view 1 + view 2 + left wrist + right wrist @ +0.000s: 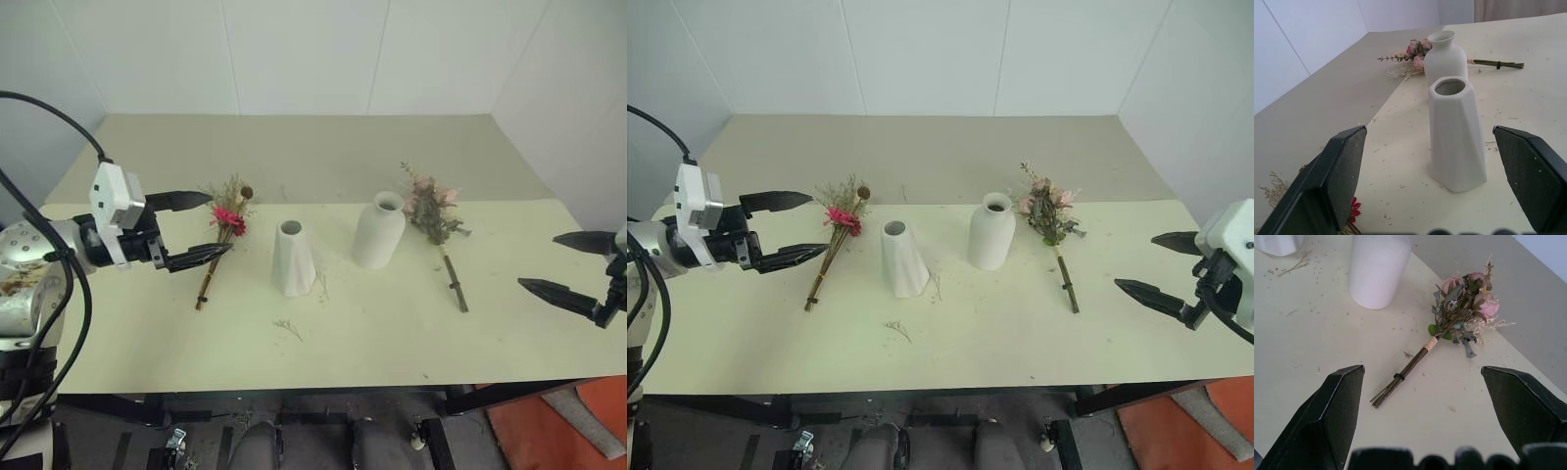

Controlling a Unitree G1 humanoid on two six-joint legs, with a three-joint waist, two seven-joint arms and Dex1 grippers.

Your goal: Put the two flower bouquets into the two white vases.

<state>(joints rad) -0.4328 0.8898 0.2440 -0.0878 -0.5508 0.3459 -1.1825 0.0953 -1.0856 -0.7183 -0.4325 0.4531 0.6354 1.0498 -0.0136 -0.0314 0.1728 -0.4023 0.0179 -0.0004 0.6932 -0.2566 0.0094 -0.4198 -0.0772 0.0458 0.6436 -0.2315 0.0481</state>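
The magenta bouquet (219, 245) is laid stems-toward-robot just past the wide-open, empty left gripper (201, 227); the rose bouquet (1449, 328) probably suits the equally wide right gripper (566, 264).

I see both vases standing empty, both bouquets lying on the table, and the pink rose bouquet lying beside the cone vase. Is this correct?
One detail is wrong. In the left eye view, the pink rose bouquet lies beside the bottle-shaped vase, not the cone vase. The magenta bouquet lies nearer the cone vase. Everything else is right.

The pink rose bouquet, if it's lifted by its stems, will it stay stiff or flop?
The pink rose bouquet probably stays fairly stiff: its stems look straight and tied together in two places. It likely hangs bloom-heavy, and dried bits may shed, judging by crumbs on the table.
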